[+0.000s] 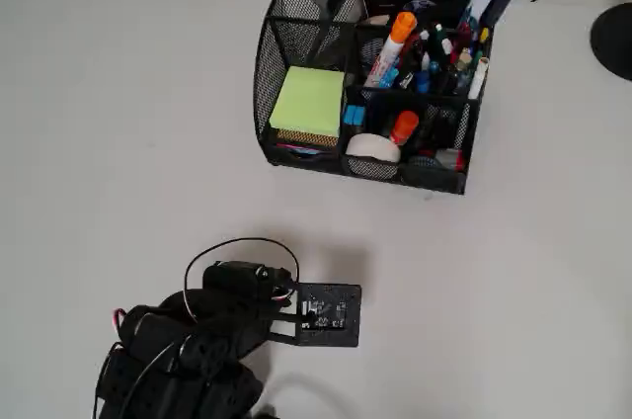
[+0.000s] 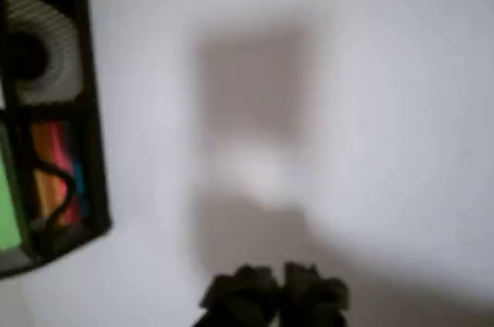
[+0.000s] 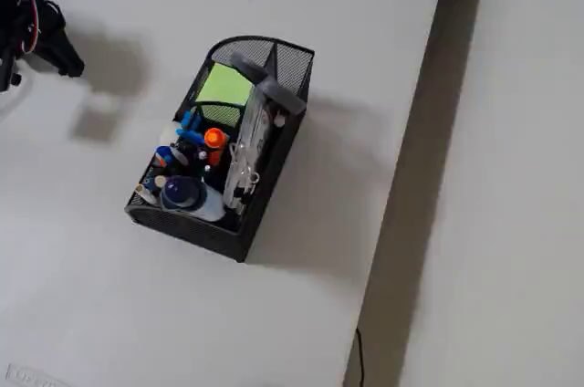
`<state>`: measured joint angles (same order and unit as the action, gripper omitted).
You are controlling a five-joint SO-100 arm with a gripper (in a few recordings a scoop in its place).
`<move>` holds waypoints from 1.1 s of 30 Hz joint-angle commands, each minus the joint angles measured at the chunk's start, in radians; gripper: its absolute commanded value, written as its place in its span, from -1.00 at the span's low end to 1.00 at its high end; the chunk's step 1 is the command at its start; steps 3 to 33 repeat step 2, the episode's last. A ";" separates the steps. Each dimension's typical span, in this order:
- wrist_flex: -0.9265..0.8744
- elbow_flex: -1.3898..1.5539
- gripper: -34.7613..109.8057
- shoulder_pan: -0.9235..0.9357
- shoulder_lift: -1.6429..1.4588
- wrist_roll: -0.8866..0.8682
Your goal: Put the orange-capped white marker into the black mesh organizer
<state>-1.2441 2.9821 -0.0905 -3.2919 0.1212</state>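
Marker (image 1: 392, 43) stood already inside organizer (image 1: 296, 14), orange cap up, leaning in back middle compartment among pens. Gripper (image 2: 274, 284) was away over bare table, near organizer; fingers seemed pressed together, holding nothing. I judged task done.

Arm (image 1: 212, 335) folded low, jaws together, empty.

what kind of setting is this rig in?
Likely an office desk: a plain white table, a black wire-mesh desk organizer stuffed with pens, and a green sticky-note pad in it.
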 commanded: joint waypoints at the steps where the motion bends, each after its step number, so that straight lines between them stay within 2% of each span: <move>1: -0.006 -0.003 -0.52 -0.005 0.002 0.012; 33: -0.006 -0.003 -0.52 -0.005 0.002 0.012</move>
